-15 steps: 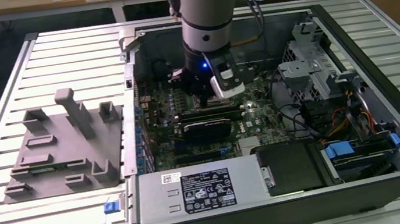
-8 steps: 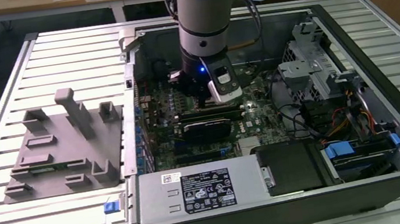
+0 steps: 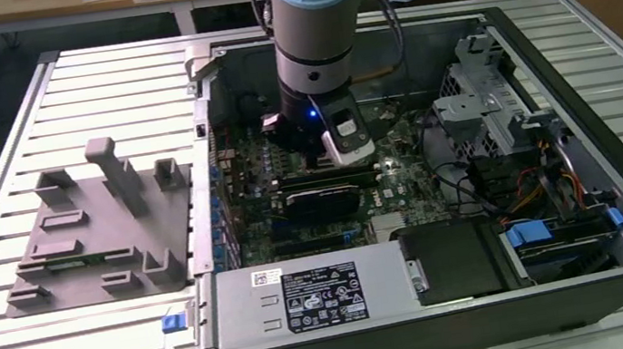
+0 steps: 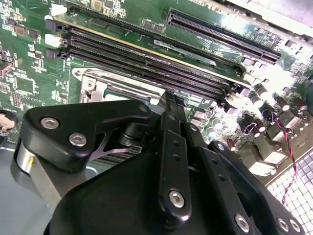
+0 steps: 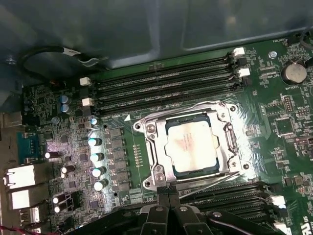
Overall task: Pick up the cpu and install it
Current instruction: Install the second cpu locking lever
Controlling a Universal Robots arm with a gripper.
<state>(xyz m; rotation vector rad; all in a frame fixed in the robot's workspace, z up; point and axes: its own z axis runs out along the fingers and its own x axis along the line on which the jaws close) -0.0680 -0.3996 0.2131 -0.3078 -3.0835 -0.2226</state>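
Plainly, cpu (image 5: 191,145) sits in socket frame (image 5: 151,152); end effector (image 5: 167,199) closed (fingertips in view).

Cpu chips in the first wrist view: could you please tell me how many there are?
1. The cpu lies within the metal socket frame on the motherboard, just beyond the tool. The tool covers some of the board, so another could be hidden.
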